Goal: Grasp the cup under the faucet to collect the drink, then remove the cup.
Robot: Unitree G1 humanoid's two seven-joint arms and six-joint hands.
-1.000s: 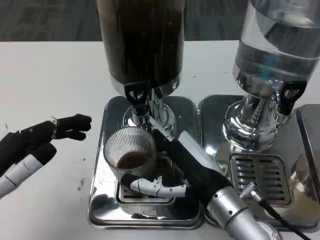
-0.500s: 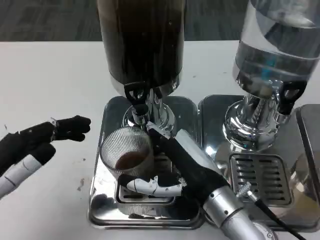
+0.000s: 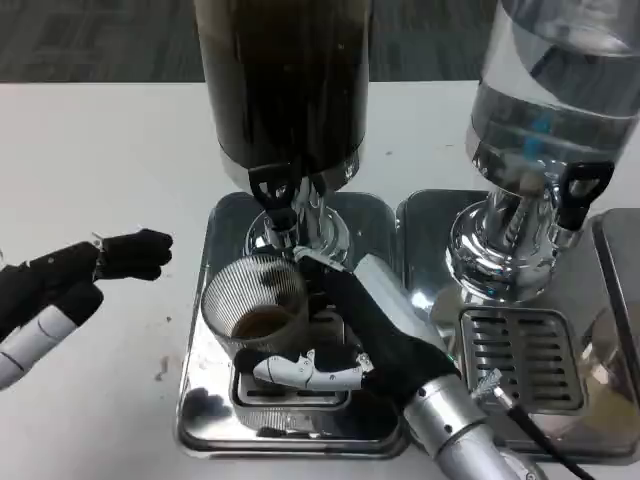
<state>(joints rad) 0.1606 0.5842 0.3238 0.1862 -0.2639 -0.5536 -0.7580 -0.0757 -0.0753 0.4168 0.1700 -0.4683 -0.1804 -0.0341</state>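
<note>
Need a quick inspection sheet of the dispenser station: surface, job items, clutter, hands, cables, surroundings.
Surface: white table, small dark specks near the left tray edge.
Job's things: ribbed cup on the drip tray below the black faucet of the dark drink dispenser; some brown liquid in the cup.
Clutter: clear water dispenser on its own tray, right.
Hands: right hand closing around the cup; left hand open, over the table.
Cables: black cable by the right forearm.
Surroundings: grey carpet behind.
</note>
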